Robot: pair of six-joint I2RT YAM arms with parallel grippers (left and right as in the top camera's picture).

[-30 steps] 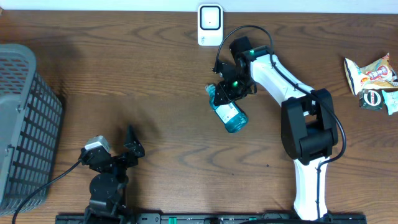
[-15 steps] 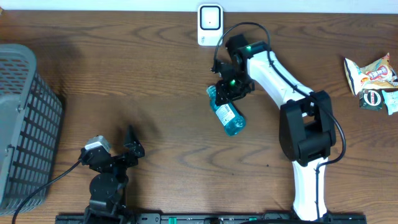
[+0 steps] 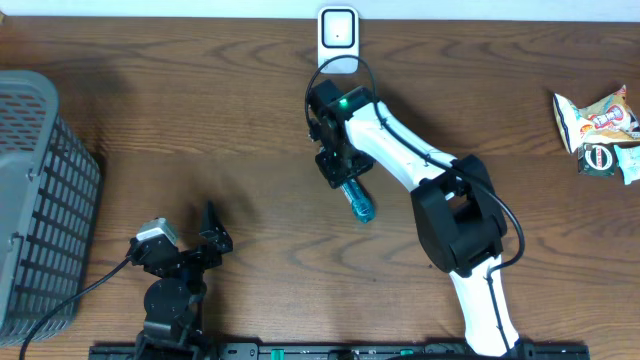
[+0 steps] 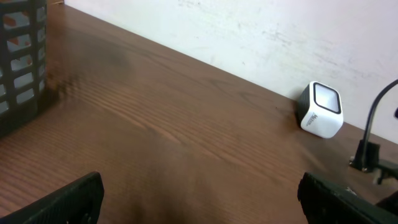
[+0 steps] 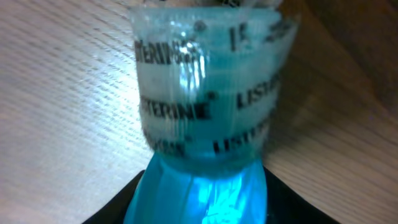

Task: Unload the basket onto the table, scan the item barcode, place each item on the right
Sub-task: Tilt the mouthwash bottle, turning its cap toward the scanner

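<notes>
The right arm has swung to its left since a second ago, carrying its load along, and the bottle that lay broadside up now shows edge-on. The right claw (image 3: 340,168) stands roughly half open, its fingers clamped on one end of the translucent blue plastic mouthwash bottle (image 3: 358,200) (its label lettering fills the wrist view). The bottle juts back toward the robot's base over the brown wooden table (image 3: 200,120). The white box-shaped scanner (image 3: 338,40) stands beyond the claw at the far edge. The left claw (image 3: 205,235) sits spread wide and empty, as before.
</notes>
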